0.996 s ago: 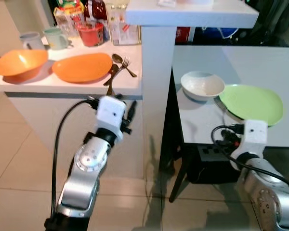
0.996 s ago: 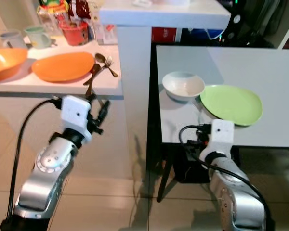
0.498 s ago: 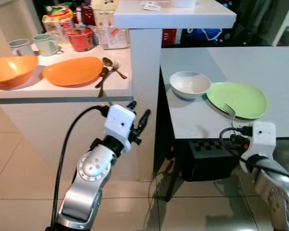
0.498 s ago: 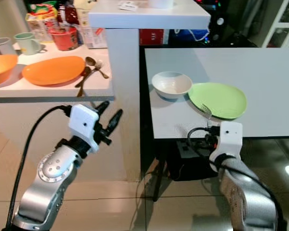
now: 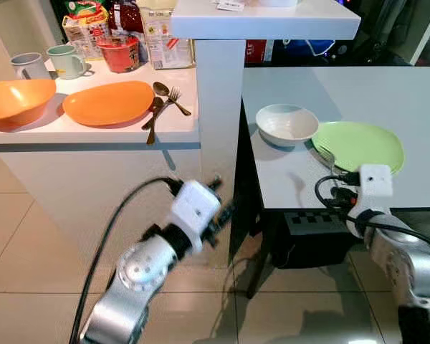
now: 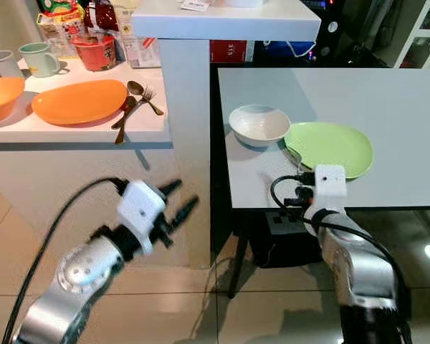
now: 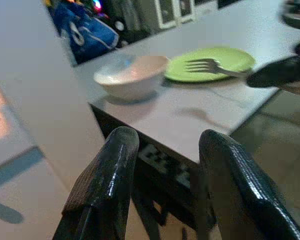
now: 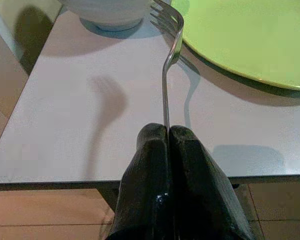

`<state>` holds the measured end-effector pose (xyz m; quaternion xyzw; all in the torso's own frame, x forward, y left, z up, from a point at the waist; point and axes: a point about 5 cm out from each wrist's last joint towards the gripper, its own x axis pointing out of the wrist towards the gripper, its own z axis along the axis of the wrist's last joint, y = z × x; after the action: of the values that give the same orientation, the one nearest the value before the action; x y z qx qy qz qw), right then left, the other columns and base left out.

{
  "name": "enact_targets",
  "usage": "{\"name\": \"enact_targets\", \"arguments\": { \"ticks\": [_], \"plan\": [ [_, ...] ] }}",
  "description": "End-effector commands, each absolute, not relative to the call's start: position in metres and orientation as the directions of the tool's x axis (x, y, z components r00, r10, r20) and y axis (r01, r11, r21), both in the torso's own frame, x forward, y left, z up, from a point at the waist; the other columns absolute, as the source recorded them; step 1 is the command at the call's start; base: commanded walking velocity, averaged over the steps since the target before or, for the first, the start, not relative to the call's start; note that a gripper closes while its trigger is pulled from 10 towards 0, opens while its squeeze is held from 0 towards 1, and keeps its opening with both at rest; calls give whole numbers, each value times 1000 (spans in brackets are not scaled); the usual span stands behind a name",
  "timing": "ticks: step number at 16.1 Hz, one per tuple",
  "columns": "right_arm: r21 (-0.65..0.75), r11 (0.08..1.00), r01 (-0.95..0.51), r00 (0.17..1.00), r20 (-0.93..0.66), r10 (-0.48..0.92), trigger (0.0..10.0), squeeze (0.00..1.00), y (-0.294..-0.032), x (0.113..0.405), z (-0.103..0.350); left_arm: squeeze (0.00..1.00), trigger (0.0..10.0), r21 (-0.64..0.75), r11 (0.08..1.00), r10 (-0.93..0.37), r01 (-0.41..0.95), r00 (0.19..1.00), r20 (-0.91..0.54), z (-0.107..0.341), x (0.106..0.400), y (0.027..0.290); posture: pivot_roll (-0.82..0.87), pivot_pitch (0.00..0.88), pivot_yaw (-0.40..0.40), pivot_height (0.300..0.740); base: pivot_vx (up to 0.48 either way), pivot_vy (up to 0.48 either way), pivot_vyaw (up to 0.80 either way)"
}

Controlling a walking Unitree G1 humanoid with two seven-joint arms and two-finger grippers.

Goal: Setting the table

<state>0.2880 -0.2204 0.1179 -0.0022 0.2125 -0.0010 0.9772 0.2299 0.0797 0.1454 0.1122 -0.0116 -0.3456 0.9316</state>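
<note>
- Steel fork (image 8: 166, 75) is pinched by its handle end between the right gripper (image 8: 168, 131)'s two black fingers, which are pressed tight together; its tines reach out over the white table (image 6: 387, 100), between the white bowl (image 6: 259, 125) and the green plate (image 6: 329, 148).
- Held low and nearly level just above the tabletop, the fork casts a shadow on the bare surface beside the plate, so I judge it is being brought in to lie next to the plate.
- Bowl and plate sit close together near the table's front edge, the bowl on the plate's left, which looks like one place setting partly laid.
- Left gripper (image 5: 221, 208) hangs just above table height in front of the white pillar (image 5: 218, 107), fingers spread apart and holding nothing.
- On the white counter (image 5: 93, 132) to the left wait an orange plate (image 5: 107, 102), an orange bowl (image 5: 20, 99), a spoon and fork (image 5: 163, 100), two mugs (image 5: 46, 63) and some food packets, likely stock for further settings.
- Beige glossy floor tiles (image 5: 29, 287) run under both surfaces; a dark box (image 6: 283, 240) sits under the table.
</note>
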Motion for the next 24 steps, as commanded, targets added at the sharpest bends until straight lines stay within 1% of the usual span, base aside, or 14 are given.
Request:
{"name": "enact_targets", "arguments": {
  "ticks": [1, 6, 11, 14, 17, 24],
  "plan": [
    [-25, 1000, -8, 917, -398, -2, 10000, 0, -220, 296, 120, 0, 10000, 229, 714, -666, 661, 743, -69, 147, 227, 77, -64, 0, 12, 740, 0, 0, 0],
    [-29, 999, -23, 914, -406, 10, 10000, 0, -212, 315, 110, 0, 10000, 228, 683, -690, 694, 715, -110, 146, 222, 76, -53, 6, 16, 740, 0, 0, 0],
    [-59, 998, 12, 915, -402, -35, 10000, 0, -211, 337, 108, 0, 10000, 232, 679, -691, 697, 713, -119, 148, 220, 77, -44, 18, 19, 740, 0, 0, 0],
    [-101, 995, -1, 908, -416, -41, 10000, 0, -211, 349, 108, 0, 10000, 230, 674, -695, 702, 708, -126, 148, 220, 76, -42, 23, 20, 740, 0, 0, 0],
    [-124, 992, 9, 894, -445, -63, 10000, 0, -214, 355, 104, 0, 10000, 227, 674, -693, 702, 708, -132, 148, 219, 77, -40, 26, 17, 740, 0, 0, 0],
    [-121, 993, 1, 888, -456, -56, 10000, 0, -212, 364, 99, 0, 10000, 226, 670, -697, 707, 704, -139, 148, 218, 76, -32, 40, 21, 740, 0, 0, 0]
  ]
}}
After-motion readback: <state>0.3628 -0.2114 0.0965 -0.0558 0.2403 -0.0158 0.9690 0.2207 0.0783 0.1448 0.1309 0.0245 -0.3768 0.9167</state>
